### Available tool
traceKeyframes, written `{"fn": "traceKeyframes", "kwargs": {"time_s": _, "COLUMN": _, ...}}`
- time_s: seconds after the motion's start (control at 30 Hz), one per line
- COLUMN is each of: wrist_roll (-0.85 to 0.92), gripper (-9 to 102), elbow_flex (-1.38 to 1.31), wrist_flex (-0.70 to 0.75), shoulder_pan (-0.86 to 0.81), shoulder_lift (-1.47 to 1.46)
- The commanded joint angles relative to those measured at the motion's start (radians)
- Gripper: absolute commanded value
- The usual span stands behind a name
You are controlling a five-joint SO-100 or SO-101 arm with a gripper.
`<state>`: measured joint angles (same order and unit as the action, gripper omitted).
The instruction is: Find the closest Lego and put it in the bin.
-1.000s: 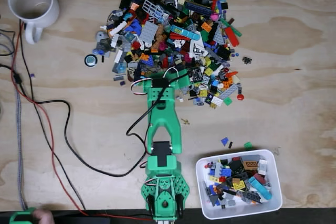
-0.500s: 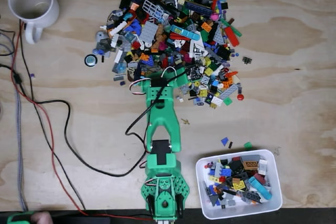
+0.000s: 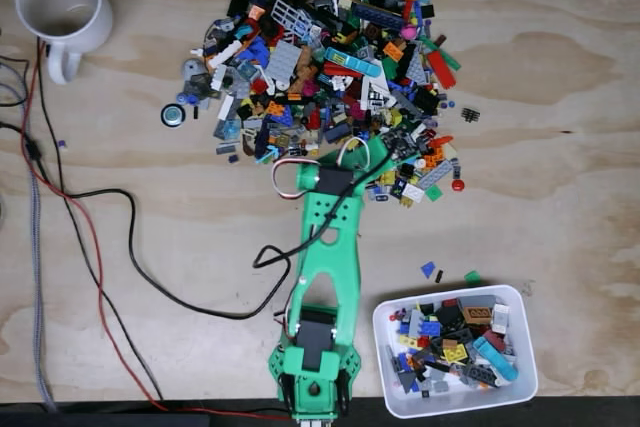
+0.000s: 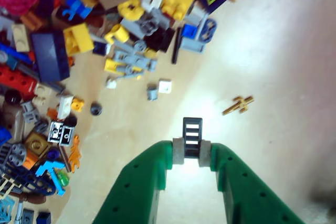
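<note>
In the wrist view my green gripper (image 4: pixel 191 152) is shut on a small black grille Lego (image 4: pixel 192 129), pinched between its grey pads (image 4: pixel 178 151) above bare wood just off the pile's edge. In the fixed view the arm stretches from its base at the bottom edge up to the gripper (image 3: pixel 367 155) at the lower rim of the big Lego pile (image 3: pixel 330 57). The white bin (image 3: pixel 385 319) stands at the bottom right, right of the arm's base, with several Legos inside. The grille piece is off the table.
A tiny gold piece (image 4: pixel 237 105) lies on the wood right of the gripper. A white mug (image 3: pixel 60 5) stands at the top left. Black and red cables (image 3: pixel 110 247) run down the left side. A few loose pieces (image 3: pixel 428 269) lie just above the bin.
The arm has lifted and swung right, and the gripper has moved right along the pile's lower edge. A hand at the bottom left corner is gone.
</note>
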<state>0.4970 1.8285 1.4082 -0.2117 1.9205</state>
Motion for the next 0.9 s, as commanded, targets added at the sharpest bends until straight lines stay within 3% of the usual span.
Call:
{"fn": "traceKeyframes", "kwargs": {"time_s": 0.0, "wrist_roll": 0.181, "gripper": 0, "elbow_flex": -0.046, "wrist_flex": 0.038, "shoulder_pan": -0.316, "shoulder_lift": 0.184}}
{"fn": "traceKeyframes", "kwargs": {"time_s": 0.3, "wrist_roll": 0.518, "gripper": 0, "elbow_flex": 0.006, "wrist_flex": -0.015, "shoulder_pan": -0.900, "shoulder_lift": 0.264}}
{"fn": "traceKeyframes", "kwargs": {"time_s": 0.43, "wrist_roll": 0.644, "gripper": 0, "elbow_flex": 0.100, "wrist_flex": -0.083, "shoulder_pan": -1.085, "shoulder_lift": 0.290}}
{"fn": "traceKeyframes", "kwargs": {"time_s": 0.6, "wrist_roll": 0.721, "gripper": 3, "elbow_flex": 0.212, "wrist_flex": -0.160, "shoulder_pan": -1.184, "shoulder_lift": 0.305}}
{"fn": "traceKeyframes", "kwargs": {"time_s": 0.73, "wrist_roll": 0.732, "gripper": 12, "elbow_flex": 0.259, "wrist_flex": -0.230, "shoulder_pan": -1.201, "shoulder_lift": 0.311}}
{"fn": "traceKeyframes", "kwargs": {"time_s": 0.87, "wrist_roll": 0.744, "gripper": 14, "elbow_flex": 0.259, "wrist_flex": -0.242, "shoulder_pan": -1.170, "shoulder_lift": 0.334}}
